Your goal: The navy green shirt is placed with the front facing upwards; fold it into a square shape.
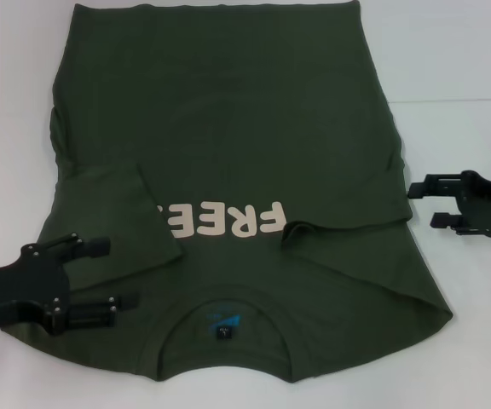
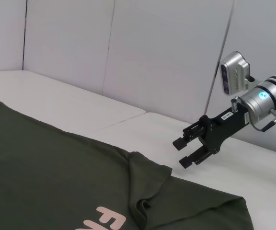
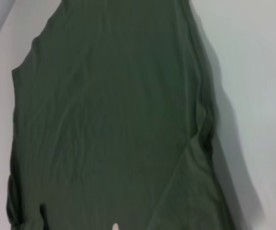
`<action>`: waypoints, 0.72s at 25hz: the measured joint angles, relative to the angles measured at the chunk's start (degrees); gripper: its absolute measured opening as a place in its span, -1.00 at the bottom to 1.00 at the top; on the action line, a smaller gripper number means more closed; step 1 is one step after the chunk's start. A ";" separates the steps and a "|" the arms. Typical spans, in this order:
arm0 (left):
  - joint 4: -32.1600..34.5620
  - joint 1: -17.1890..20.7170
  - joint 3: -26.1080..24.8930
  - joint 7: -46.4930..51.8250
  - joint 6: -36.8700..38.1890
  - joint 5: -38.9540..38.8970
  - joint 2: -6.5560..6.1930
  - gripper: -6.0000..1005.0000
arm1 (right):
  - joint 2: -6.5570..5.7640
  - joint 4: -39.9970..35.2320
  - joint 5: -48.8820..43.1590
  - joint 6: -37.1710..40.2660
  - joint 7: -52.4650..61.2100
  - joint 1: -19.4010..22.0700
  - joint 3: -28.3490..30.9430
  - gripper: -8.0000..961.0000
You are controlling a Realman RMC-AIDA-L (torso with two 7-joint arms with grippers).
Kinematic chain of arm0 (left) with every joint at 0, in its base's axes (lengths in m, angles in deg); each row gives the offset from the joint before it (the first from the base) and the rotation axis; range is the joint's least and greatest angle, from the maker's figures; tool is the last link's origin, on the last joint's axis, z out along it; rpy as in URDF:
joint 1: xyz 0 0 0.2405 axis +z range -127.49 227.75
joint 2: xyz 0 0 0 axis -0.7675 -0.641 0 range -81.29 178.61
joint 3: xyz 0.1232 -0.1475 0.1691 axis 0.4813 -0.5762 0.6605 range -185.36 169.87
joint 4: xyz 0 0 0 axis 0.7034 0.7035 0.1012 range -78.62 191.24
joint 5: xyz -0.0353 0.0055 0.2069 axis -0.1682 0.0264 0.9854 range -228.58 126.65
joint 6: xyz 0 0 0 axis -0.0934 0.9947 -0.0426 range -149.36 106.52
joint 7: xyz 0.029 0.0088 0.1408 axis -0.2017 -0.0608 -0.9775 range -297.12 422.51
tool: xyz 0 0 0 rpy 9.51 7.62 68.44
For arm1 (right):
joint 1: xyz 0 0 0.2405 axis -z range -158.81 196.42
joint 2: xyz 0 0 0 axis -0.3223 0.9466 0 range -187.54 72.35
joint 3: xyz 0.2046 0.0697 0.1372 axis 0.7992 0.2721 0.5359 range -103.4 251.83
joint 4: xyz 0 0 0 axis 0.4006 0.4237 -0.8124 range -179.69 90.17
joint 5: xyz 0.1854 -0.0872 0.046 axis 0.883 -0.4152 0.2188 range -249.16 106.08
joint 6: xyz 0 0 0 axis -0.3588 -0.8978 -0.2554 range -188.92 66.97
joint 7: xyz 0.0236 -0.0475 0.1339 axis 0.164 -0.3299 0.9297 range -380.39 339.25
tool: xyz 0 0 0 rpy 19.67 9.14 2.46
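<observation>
Your left gripper (image 1: 113, 274) hovers open-fingered over the shirt (image 1: 228, 136), collar toward you, hem far; your right gripper (image 1: 423, 204) waits open beside it.

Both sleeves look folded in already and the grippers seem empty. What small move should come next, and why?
Probably move the right gripper left to the edge of the shirt beside it. Both sleeves already lie folded over the chest, the left one covering part of the lettering. The left gripper hovers open over the shirt's collar-end corner, while the right gripper waits open above the table beside the shirt.
</observation>
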State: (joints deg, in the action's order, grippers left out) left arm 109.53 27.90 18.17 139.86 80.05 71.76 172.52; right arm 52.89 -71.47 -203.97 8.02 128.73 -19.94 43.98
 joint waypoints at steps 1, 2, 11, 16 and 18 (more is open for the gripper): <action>-0.01 0.00 0.01 0.00 0.00 -0.02 0.00 0.88 | 0.25 0.03 0.43 -0.07 -0.15 -0.02 -0.07 0.59; -0.02 0.00 0.00 0.00 0.00 -0.04 -0.01 0.88 | 0.45 0.04 0.81 -0.41 -0.24 -0.05 -0.16 0.59; -0.05 0.33 0.00 0.00 0.06 -0.12 -0.03 0.88 | 1.42 0.09 1.15 -2.76 -0.48 -0.69 -1.45 0.59; -0.05 0.26 0.00 0.00 0.06 -0.12 -0.03 0.88 | 1.86 0.09 1.07 -3.47 -0.58 -1.11 -2.61 0.59; -0.05 0.23 0.00 0.00 0.06 -0.14 -0.03 0.88 | 2.04 0.09 1.07 -3.84 -0.59 -1.23 -3.38 0.59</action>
State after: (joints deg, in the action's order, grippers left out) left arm 109.48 28.12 18.18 139.86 80.12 71.62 172.48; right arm 54.92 -71.38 -202.90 4.18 128.14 -21.17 40.60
